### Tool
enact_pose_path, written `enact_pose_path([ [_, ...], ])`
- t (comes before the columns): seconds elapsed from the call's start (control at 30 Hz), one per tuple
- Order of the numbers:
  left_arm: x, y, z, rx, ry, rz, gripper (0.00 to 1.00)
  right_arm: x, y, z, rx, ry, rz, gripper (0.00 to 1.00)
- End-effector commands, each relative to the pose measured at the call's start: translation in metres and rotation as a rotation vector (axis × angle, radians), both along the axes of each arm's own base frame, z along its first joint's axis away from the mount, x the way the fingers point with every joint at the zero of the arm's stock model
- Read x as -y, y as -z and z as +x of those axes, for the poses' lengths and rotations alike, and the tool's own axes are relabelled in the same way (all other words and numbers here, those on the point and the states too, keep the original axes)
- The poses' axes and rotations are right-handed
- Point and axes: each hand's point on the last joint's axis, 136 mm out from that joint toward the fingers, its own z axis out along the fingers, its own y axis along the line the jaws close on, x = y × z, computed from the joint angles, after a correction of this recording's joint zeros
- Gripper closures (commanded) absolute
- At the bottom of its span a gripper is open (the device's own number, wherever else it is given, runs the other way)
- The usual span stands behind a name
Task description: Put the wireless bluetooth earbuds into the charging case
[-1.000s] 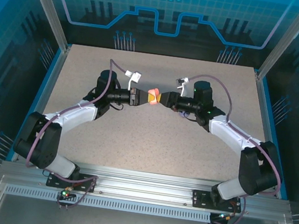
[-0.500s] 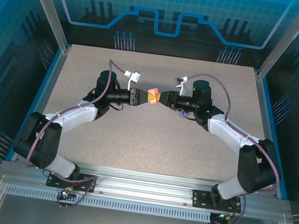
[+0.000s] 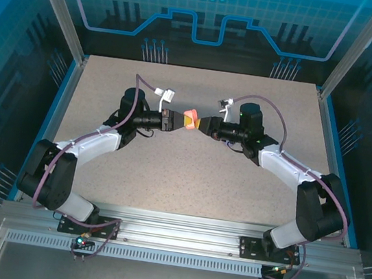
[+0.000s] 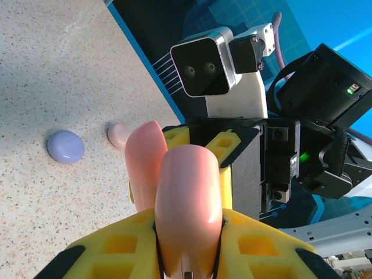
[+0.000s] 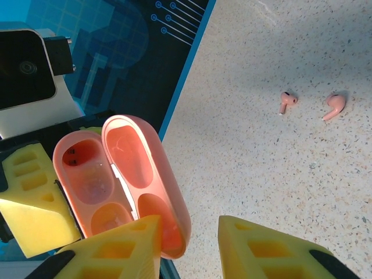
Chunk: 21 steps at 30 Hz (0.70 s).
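Blue see-through walls (image 3: pixel 21 33) printed with circuit lines close in the cell. Aluminium posts (image 3: pixel 55 7) stand at the far corners, and a slotted aluminium rail (image 3: pixel 179 239) runs along the near edge under both arm bases. Inside lies a speckled beige table (image 3: pixel 188 174) with a blue rim, evenly lit, with only soft shadows under the arms.

From my seat both arms reach inward and meet over the far middle of the table. The left gripper (image 3: pixel 177 120) is clamped hard on the salmon-pink charging case (image 4: pixel 189 197). On its wrist camera I see the case wedged upright between the two yellow pads and held clear of the tabletop.

The right gripper (image 3: pixel 203 123) faces it nose to nose. Its jaws stand partly apart. On its own camera the case's opened lid (image 5: pixel 145 174) hangs into the gap beside one yellow finger (image 5: pixel 116 256), with clear space to the other. I see nothing gripped there. The case's base (image 5: pixel 87 174) shows two empty wells just beyond those jaws.

Two pink earbuds (image 5: pixel 311 103) lie loose on the table ahead of the right jaws, well apart from them and near each other.

Off to one side of the left jaws, down on the table, sit a lilac oval piece (image 4: pixel 65 146) and just beside it a pale pink piece (image 4: pixel 118 135). The held case half hides the pink one, and I cannot tell what either is.
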Motion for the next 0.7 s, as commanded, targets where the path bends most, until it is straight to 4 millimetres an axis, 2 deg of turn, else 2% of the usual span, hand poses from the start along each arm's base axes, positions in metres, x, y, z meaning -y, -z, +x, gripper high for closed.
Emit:
enact_pose_path([
  [0.0, 0.001, -0.026, -0.004, 0.078, 0.012, -0.035, 1.0, -0.002, -0.004, 0.002, 0.009, -0.011, 0.008, 0.69],
  [0.33, 0.004, -0.025, -0.007, 0.077, 0.021, -0.037, 1.0, -0.013, -0.016, 0.01, 0.022, -0.039, 0.022, 0.71],
  [0.43, 0.004, -0.026, -0.006, 0.079, 0.019, -0.039, 1.0, -0.014, -0.014, 0.011, 0.018, -0.041, 0.022, 0.79],
  [0.6, 0.005, -0.026, -0.005, 0.078, 0.016, -0.039, 1.0, -0.013, -0.013, 0.01, 0.016, -0.043, 0.015, 0.99],
  [0.67, 0.005, -0.023, -0.004, 0.07, 0.013, -0.036, 1.0, -0.012, -0.013, 0.011, 0.017, -0.037, 0.004, 1.0],
])
